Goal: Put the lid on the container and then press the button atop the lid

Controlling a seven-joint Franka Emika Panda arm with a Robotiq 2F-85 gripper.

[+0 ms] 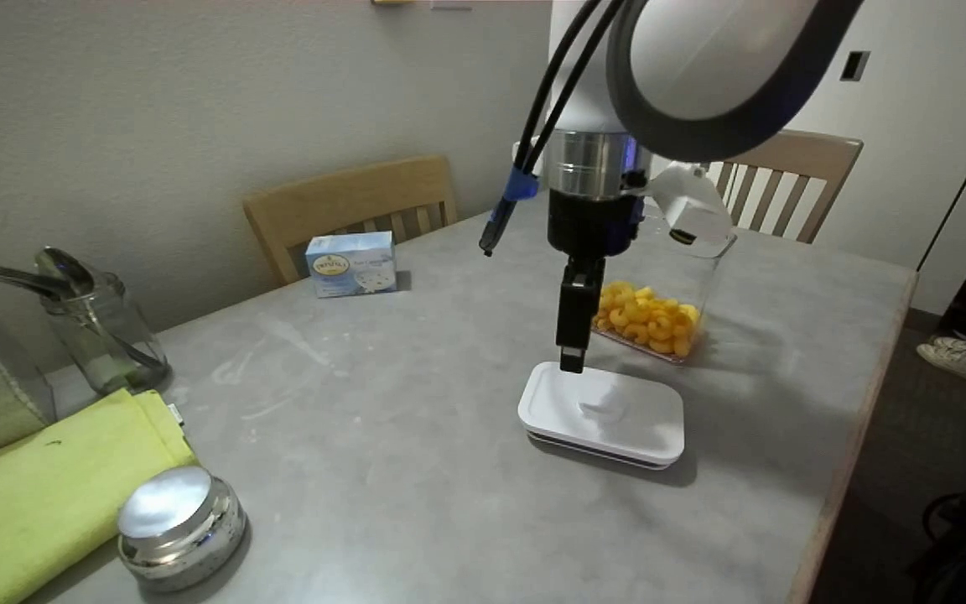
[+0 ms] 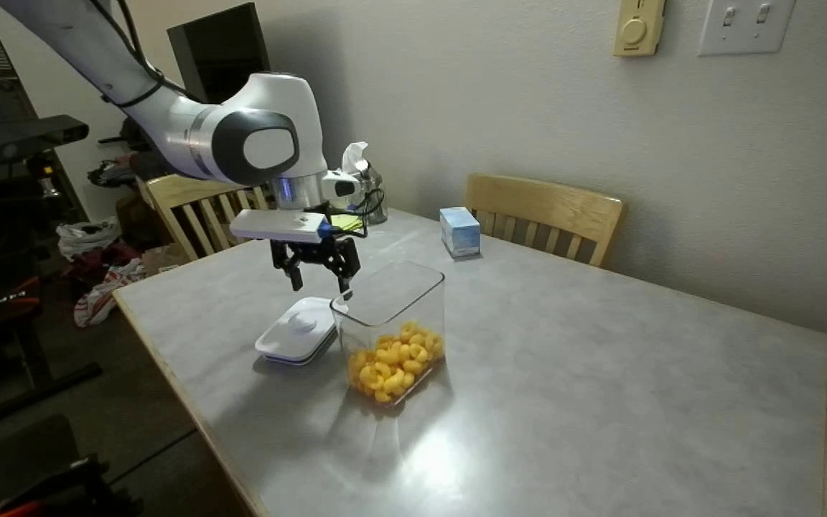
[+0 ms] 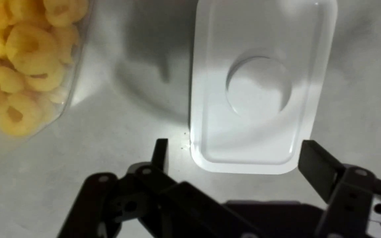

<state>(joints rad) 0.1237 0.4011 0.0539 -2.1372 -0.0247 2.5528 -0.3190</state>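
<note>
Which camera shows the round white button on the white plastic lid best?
The wrist view: the round white button looks biggest, seen from above, its edge mostly clear. Both exterior views show it as a small bump, at a slant.

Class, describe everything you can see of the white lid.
The white lid is a rounded-corner rectangle that looks like smooth plastic. Its top has a rim around a recessed-looking panel, with a round raised button at the centre. Thin dark lines show along its side. It lies flat, button up, on the grey table, beside the clear container but apart from it. The open gripper hangs above one end without gripping it; the lid's underside is hidden.
</note>
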